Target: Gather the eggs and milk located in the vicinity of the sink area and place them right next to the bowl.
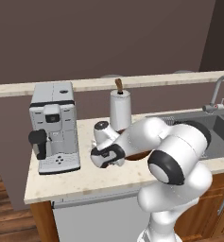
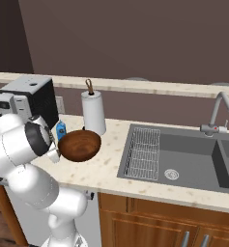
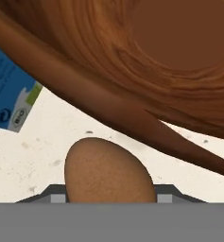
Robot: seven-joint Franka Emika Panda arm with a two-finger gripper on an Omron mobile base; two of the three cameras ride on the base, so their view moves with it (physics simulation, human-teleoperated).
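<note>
Evidently the gripper (image 3: 111,201) has its jaws closed narrowly on a brown egg (image 3: 108,172), held low over the counter (image 3: 33,156) at the wooden bowl's (image 3: 146,61) seven o'clock, near the milk carton (image 3: 9,94), presumably to set it down beside the bowl.

A rendered home kitchen: a speckled stone counter (image 2: 111,169) over wooden cabinets (image 2: 150,219) at the lower right, with a dark sunken sink (image 2: 183,159) and curved faucet (image 2: 217,113). At the left stand a coffee machine (image 1: 54,125) and a paper-towel roll (image 1: 120,109).
</note>
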